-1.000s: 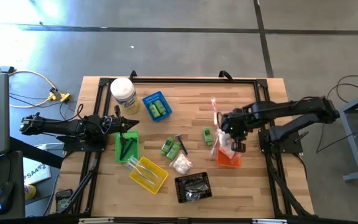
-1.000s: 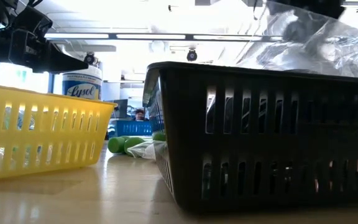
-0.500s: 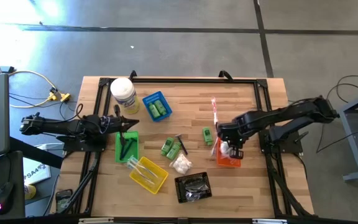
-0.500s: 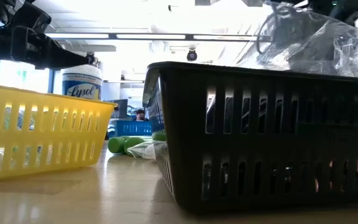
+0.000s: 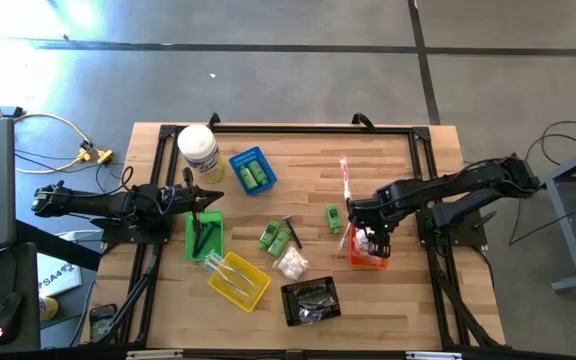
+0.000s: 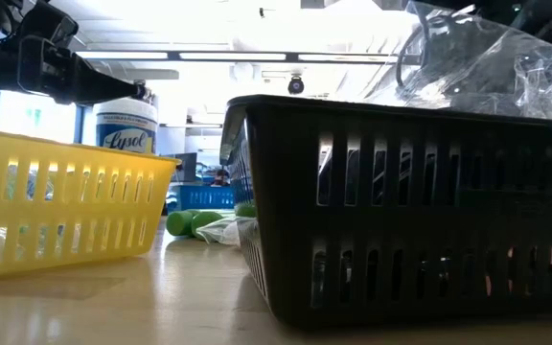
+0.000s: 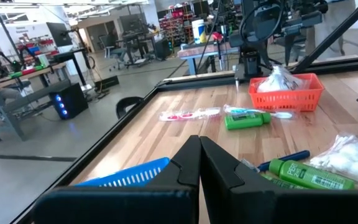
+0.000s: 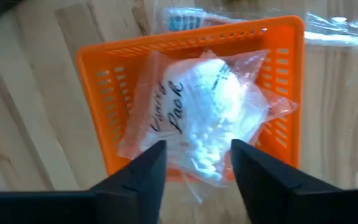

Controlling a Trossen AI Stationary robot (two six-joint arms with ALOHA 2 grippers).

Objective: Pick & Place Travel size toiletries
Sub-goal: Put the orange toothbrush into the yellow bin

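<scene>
Released white packet [image 8: 201, 118] lies under parted fingers [image 8: 143, 177].

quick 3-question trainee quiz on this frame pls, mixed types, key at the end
1. True or false: the white packet lies in the orange basket.
2. Which basket holds two green bottles? A) the yellow basket B) the blue basket C) the black basket
3. Fill in: the right gripper hangs over the orange basket with its fingers ____, while the left gripper, near the green basket, is shut.

Key: 1 true; 2 B; 3 open, with the packet lying loose below them.
</scene>
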